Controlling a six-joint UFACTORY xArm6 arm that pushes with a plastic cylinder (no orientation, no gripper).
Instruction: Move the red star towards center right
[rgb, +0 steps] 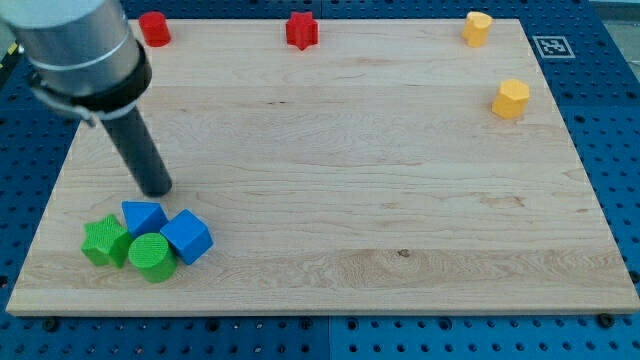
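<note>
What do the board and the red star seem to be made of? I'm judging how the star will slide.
Board: pale wood, smooth matte finish; grain lines and a small knot show. Red star: probably painted wood or plastic; uniform colour, no grain visible, so unclear. My tip rests far from it, just behind the blue triangle.

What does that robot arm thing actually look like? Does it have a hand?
No hand. A wide, smooth grey cylinder enters from the view's top left, narrowing into a straight, dark, matte rod that ends in my tip, blunt and round. No cables, markings or fingers show.
</note>
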